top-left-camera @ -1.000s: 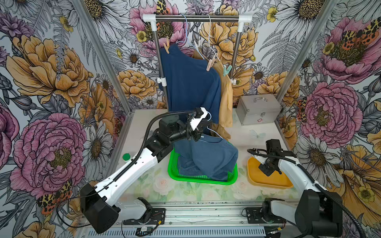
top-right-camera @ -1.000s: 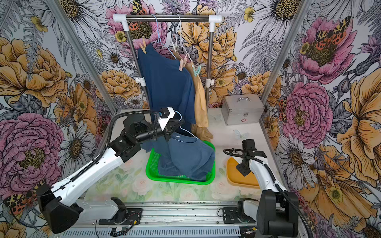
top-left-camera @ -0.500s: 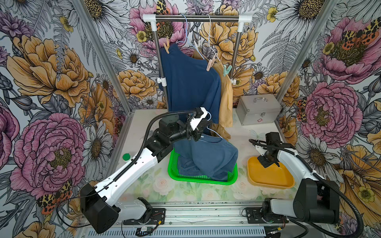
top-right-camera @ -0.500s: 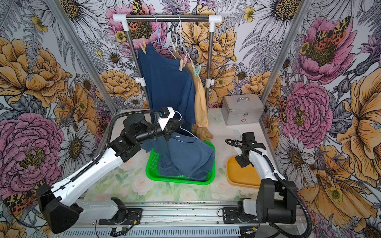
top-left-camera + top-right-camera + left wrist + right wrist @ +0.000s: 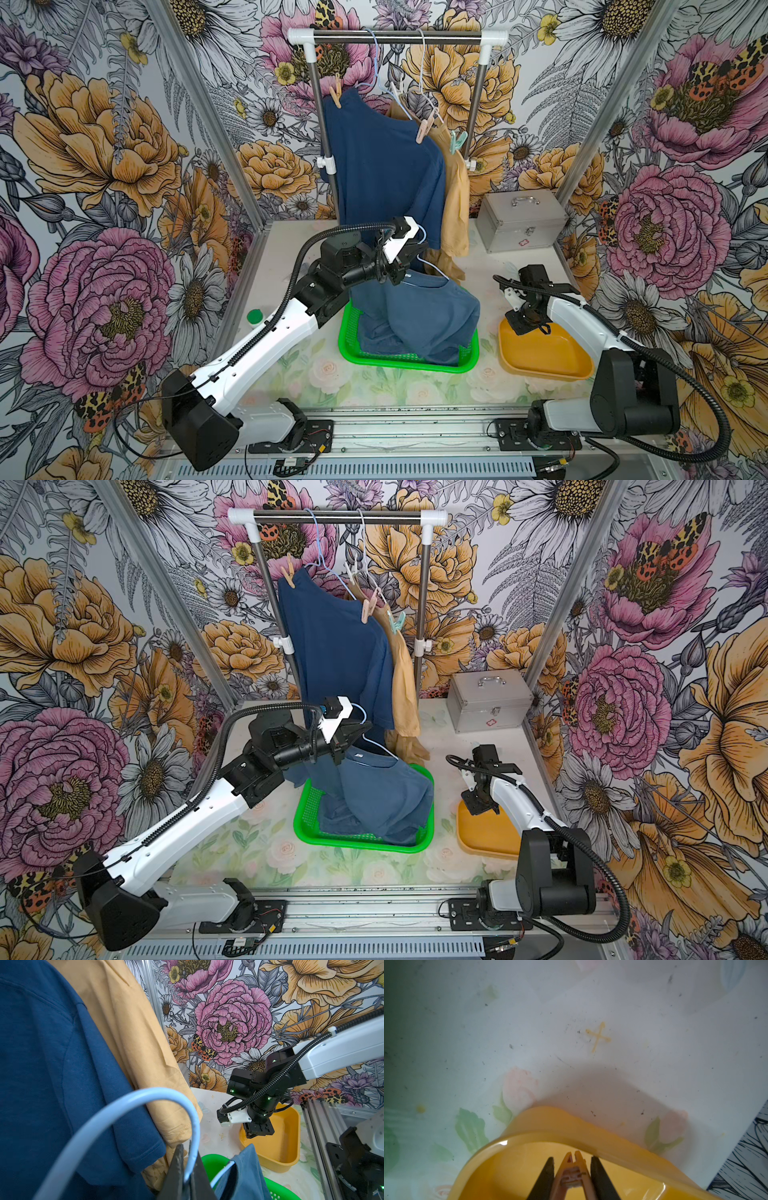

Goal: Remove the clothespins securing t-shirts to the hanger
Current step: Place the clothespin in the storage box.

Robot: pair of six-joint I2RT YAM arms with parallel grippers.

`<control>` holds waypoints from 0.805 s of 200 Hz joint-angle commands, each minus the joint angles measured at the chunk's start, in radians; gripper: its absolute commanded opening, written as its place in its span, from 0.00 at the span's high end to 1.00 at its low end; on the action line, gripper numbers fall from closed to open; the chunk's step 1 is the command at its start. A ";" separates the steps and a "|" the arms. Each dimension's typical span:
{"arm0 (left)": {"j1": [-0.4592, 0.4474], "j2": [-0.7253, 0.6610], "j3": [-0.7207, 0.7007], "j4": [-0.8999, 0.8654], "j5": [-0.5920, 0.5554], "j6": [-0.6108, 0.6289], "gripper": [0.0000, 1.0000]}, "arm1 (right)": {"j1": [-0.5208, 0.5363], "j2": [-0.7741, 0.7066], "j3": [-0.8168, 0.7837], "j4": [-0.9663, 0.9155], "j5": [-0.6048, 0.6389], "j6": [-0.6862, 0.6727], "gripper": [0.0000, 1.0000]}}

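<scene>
My left gripper is shut on the pale blue wire hanger. That hanger carries a blue t-shirt that slumps into the green basket. My right gripper holds a peach clothespin just inside the yellow tray's far corner. On the rack a navy t-shirt and a tan t-shirt hang from hangers. Peach, white, pink and mint clothespins are clipped to them.
The green basket sits mid-table and the yellow tray to its right. A silver metal case stands at the back right. The rack's bar spans the back. A small green cap lies by the left arm.
My right arm has shifted slightly over the tray's far corner, still holding the peach clothespin. The left arm and hanger have stayed put.
</scene>
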 commanded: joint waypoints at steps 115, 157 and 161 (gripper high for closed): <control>-0.006 -0.029 -0.016 0.006 -0.019 0.016 1.00 | 0.035 0.051 -0.040 -0.002 0.013 0.013 0.61; -0.005 -0.029 -0.015 0.006 -0.017 0.014 1.00 | 0.036 0.016 -0.023 -0.004 0.014 0.006 0.38; -0.004 -0.030 -0.016 0.006 -0.018 0.013 1.00 | 0.035 0.008 -0.021 -0.004 0.013 0.006 0.36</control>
